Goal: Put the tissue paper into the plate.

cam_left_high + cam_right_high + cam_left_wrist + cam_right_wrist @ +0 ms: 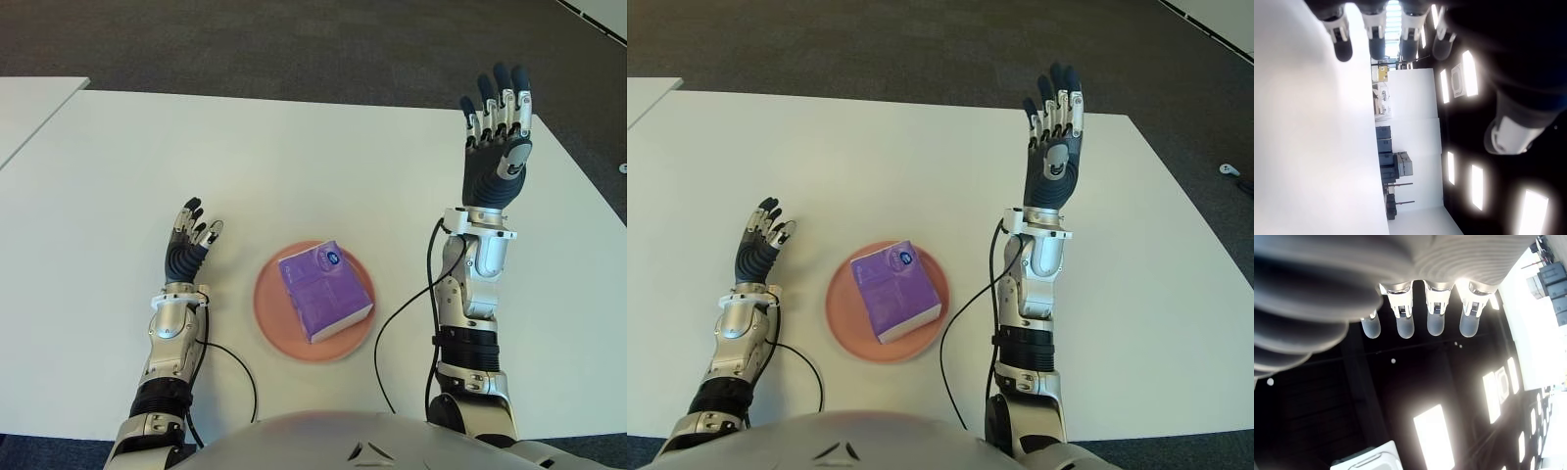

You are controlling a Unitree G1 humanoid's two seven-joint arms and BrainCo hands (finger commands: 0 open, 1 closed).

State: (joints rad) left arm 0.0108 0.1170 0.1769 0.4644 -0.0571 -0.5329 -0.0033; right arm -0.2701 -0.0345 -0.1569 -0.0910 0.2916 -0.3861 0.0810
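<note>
Purple tissue paper pack (324, 293) sits flat inside the pink plate (273, 324), in the near half of the white table (294, 166). Left hand (191, 237) beside the plate, fingers loose, empty. Farther out, right hand (498, 129) raised, fingers straight, holding nothing.

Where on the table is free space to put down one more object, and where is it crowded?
The table is bare across its whole far half, beyond the plate, between the left hand and the raised right hand. The strip between plate and right forearm is also free, though a cable crosses it. The plate is crowded: the purple tissue pack fills most of it.
</note>
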